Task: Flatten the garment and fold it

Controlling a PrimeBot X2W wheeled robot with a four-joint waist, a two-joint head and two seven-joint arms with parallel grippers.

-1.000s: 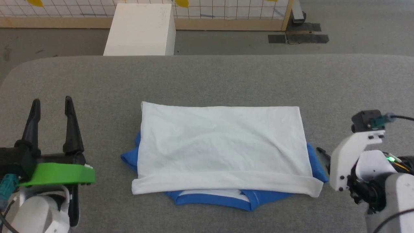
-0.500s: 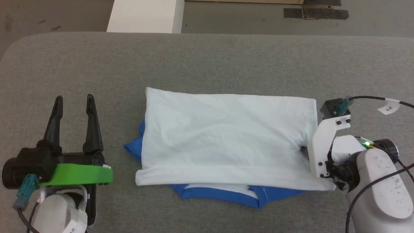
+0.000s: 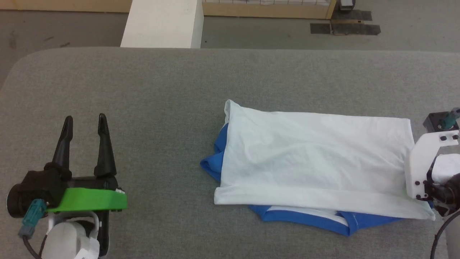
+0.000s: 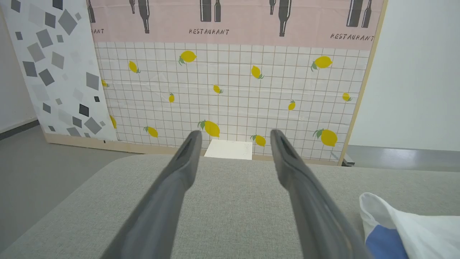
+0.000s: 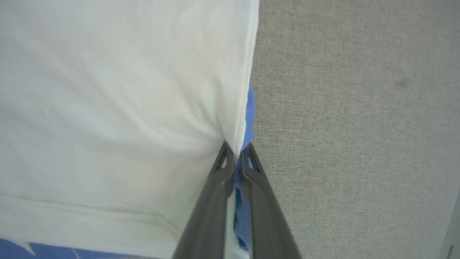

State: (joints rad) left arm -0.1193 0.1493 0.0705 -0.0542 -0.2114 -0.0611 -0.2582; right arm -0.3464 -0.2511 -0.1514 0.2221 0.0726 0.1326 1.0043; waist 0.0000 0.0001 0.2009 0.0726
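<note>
your right gripper [image 5: 235,153] is clamped on the garment [image 3: 316,151] at frame right; your left gripper [image 3: 85,120] stands wide apart at lower left; the backdrop [image 4: 230,32] reads "restaurant"

Folded white garment [image 3: 316,158] with blue sleeves poking out beneath, right of centre on the grey table [image 3: 143,82], left gripper [image 3: 85,118] lower left, fingers spread, well apart from it, white wrist bracket [image 3: 424,169] at its right edge, white box [image 3: 161,23] at top

"RESTAURANT" in dark capitals, repeated along pink band [image 4: 244,39] directly above lemon-patterned grid [image 4: 233,97]; left copy partly hidden, reads "ANT".
</note>
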